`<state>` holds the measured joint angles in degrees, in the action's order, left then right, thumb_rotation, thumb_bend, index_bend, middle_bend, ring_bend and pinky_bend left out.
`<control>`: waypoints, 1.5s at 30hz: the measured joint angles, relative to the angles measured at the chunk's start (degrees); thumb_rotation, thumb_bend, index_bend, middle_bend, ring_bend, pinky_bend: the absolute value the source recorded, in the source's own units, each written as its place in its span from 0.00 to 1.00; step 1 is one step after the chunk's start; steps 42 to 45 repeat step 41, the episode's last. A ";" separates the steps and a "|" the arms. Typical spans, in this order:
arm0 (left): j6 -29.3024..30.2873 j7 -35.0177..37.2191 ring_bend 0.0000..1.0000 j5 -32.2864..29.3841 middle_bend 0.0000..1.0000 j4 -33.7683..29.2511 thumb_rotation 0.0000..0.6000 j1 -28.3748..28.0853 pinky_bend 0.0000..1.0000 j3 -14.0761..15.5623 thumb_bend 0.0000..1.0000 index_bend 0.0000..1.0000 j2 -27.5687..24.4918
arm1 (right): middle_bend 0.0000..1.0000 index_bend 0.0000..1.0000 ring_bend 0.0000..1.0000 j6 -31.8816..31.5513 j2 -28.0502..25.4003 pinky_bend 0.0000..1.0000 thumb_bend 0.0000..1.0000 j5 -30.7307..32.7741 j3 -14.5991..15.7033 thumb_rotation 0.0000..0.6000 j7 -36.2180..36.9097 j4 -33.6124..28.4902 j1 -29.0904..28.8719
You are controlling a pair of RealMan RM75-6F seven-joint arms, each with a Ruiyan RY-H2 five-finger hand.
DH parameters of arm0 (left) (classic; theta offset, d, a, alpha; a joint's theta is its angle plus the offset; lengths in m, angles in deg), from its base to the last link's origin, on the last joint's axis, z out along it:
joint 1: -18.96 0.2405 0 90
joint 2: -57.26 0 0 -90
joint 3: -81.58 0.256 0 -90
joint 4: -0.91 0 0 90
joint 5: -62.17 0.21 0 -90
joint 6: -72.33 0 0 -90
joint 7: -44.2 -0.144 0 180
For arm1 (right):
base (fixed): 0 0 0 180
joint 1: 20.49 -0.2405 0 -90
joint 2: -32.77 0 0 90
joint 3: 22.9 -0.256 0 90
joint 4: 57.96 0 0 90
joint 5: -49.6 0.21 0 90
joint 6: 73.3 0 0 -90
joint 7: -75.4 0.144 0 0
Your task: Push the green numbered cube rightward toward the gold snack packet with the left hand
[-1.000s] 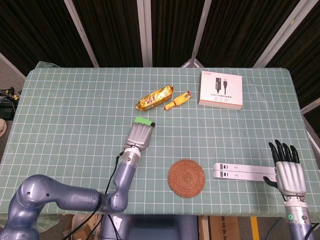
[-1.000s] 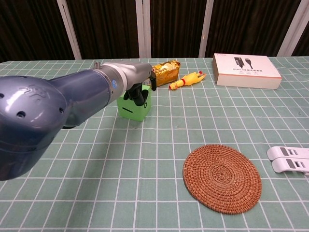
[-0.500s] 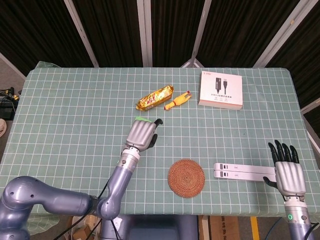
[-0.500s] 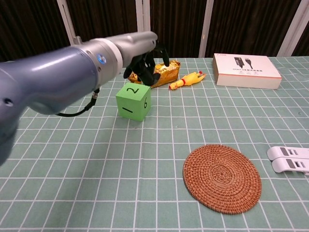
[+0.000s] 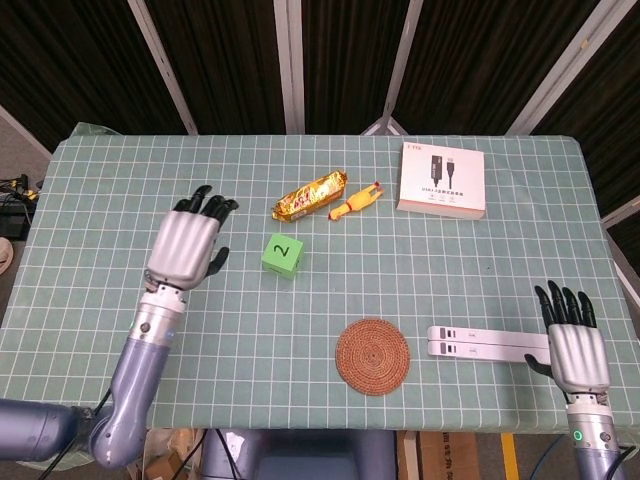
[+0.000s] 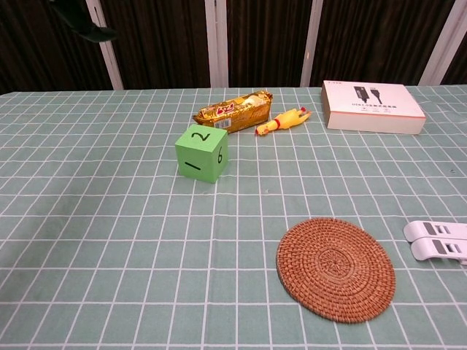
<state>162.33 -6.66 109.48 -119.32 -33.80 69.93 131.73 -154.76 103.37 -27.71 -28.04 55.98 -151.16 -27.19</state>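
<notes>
The green numbered cube point(image 5: 282, 256) point(image 6: 202, 152) stands alone on the checked cloth, a 2 on its top face. Just beyond it lies the gold snack packet point(image 5: 310, 195) point(image 6: 233, 110), a short gap away. My left hand point(image 5: 186, 246) hovers well to the left of the cube, raised, fingers spread and holding nothing; only a dark fingertip point(image 6: 91, 32) of it shows in the chest view. At the table's near right corner my right hand point(image 5: 577, 343) is open with fingers straight, touching nothing.
A yellow rubber chicken point(image 5: 357, 200) lies right of the packet. A white product box point(image 5: 442, 179) sits at the back right. A woven round coaster point(image 5: 372, 356) and a white clip-like bar point(image 5: 488, 343) lie near the front.
My left hand has lifted off the cube and swung far to the left, opening its fingers. The cube stays put and is now fully uncovered. The right hand has barely moved.
</notes>
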 measured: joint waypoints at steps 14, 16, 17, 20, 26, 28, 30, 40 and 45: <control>16.72 26.12 0.11 27.27 0.21 11.30 1.00 25.84 0.27 17.54 0.38 0.26 -2.87 | 0.00 0.05 0.00 -1.17 -0.62 0.00 0.07 -1.31 0.18 1.00 1.12 -0.32 0.40; 17.08 30.23 0.11 27.70 0.21 14.37 1.00 28.44 0.25 18.24 0.38 0.26 -2.75 | 0.00 0.05 0.00 -1.73 -0.81 0.00 0.07 -1.69 0.18 1.00 1.35 -0.48 0.59; 17.23 31.66 0.11 27.82 0.21 15.94 1.00 29.82 0.24 18.49 0.38 0.26 -2.64 | 0.00 0.05 0.00 -2.01 -0.92 0.00 0.07 -1.89 0.19 1.00 1.49 -0.56 0.69; 17.54 33.57 0.11 27.99 0.21 19.31 1.00 34.00 0.23 18.91 0.38 0.26 -2.25 | 0.00 0.05 0.00 -3.05 -1.35 0.00 0.07 -2.73 0.20 1.00 2.18 -0.86 1.06; 17.35 34.65 0.11 27.78 0.21 21.04 1.00 38.46 0.23 17.97 0.38 0.26 -2.26 | 0.00 0.05 0.00 -5.36 -2.34 0.00 0.07 -4.79 0.35 1.00 3.89 -1.50 2.00; 16.71 35.37 0.08 27.39 0.20 21.63 1.00 39.19 0.19 17.41 0.36 0.25 -2.42 | 0.00 0.05 0.00 -5.79 -2.61 0.00 0.07 -5.27 0.49 1.00 3.93 -1.88 2.28; 15.69 35.98 0.03 26.71 0.17 22.35 1.00 39.87 0.14 16.77 0.33 0.25 -2.68 | 0.00 0.05 0.00 -5.78 -2.74 0.00 0.07 -5.37 0.61 1.00 3.73 -2.18 2.37; 9.77 36.89 0.00 25.76 0.12 22.54 1.00 41.26 0.08 14.79 0.29 0.23 -5.71 | 0.00 0.05 0.00 -5.52 -3.74 0.00 0.07 -5.30 0.61 1.00 3.80 -3.60 2.57; 8.98 36.71 0.00 25.27 0.12 22.41 1.00 41.35 0.08 14.51 0.29 0.23 -6.01 | 0.00 0.05 0.00 -5.76 -3.79 0.00 0.07 -5.41 0.57 1.00 3.86 -3.62 2.64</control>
